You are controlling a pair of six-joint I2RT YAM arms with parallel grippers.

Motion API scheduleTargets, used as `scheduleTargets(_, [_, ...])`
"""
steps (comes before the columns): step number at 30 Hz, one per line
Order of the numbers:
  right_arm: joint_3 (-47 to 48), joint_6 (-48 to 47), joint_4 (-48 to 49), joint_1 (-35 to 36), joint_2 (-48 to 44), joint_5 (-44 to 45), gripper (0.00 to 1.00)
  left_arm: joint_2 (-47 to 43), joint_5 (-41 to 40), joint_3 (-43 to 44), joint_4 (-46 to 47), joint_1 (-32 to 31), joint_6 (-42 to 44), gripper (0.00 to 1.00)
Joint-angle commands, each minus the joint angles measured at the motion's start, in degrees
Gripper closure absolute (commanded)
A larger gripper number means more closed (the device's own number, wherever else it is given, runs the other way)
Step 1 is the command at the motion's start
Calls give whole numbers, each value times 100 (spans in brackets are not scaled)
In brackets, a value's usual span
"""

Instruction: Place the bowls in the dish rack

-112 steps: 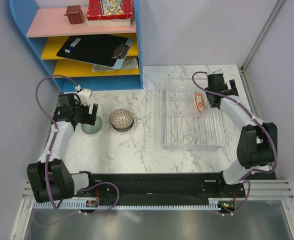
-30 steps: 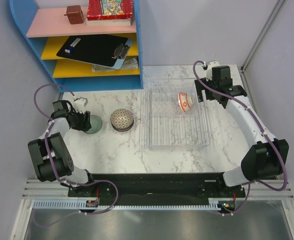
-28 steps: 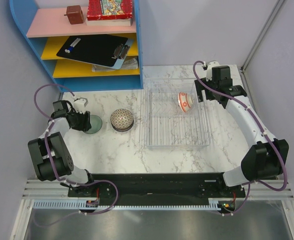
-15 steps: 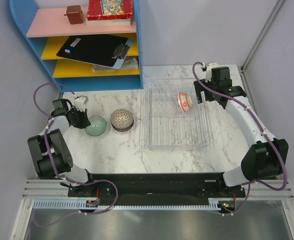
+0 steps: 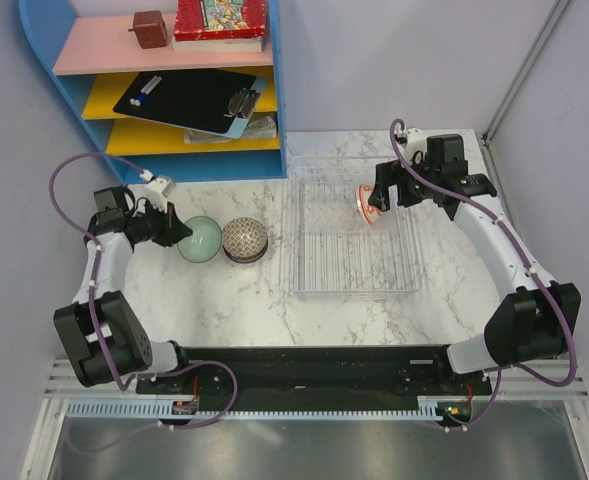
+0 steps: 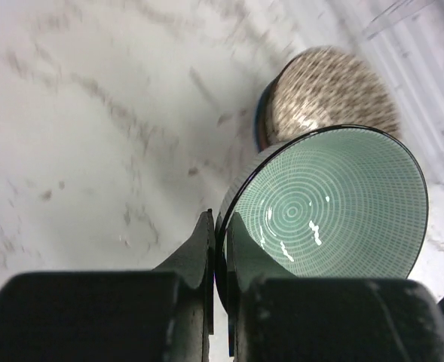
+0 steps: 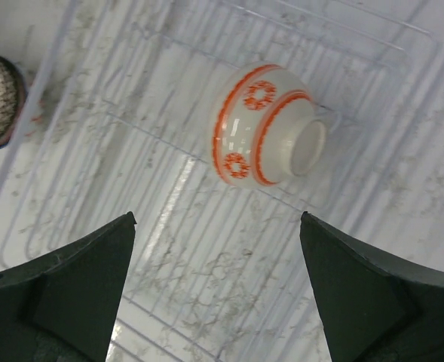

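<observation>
Since glazed ceramic was likely hard, slick and easily chipped, the thin rim looked the best hold. The left gripper (image 6: pixel 218 226) was clamped there on the pale green bowl (image 6: pixel 327 204), tilted, seemingly lifted, just beside the speckled bowl (image 6: pixel 331 94). The right gripper (image 7: pixel 215 222) hung spread wide above the white bowl (image 7: pixel 263 124), which lay sideways in the dish rack (image 7: pixel 206 286).

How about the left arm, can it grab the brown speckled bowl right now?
Probably not yet: the left gripper is shut on the green bowl, so it is full, though the speckled bowl sits close by, uncovered.
</observation>
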Motion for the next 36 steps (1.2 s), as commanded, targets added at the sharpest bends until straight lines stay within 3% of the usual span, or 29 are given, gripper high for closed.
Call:
scheduleTargets(1, [550, 531, 142, -16, 3, -1744, 2, -646, 1302, 966, -348, -245, -217, 98])
scheduleTargets(6, [946, 1136, 185, -7, 319, -2879, 2, -762, 1187, 1633, -418, -947, -471, 98])
scheduleTargets(10, [929, 1725, 719, -7, 530, -3802, 2, -350, 731, 1986, -192, -2420, -673, 98])
scheduleTargets(13, [788, 2165, 1159, -16, 688, -4234, 3, -95, 467, 2109, 195, -3117, -893, 98])
scheduleTargets(21, [261, 2562, 1724, 19, 856, -4638, 2, 1197, 1161, 2953, 1154, -3761, -1491, 98])
scheduleTargets(28, [-108, 2720, 1960, 63, 952, -4911, 2, 1752, 890, 3463, 1375, -4332, -1737, 98])
scheduleTargets(36, [-328, 3124, 2409, 256, 1111, -5148, 2, 1814, 352, 3437, 1375, -4666, -1693, 98])
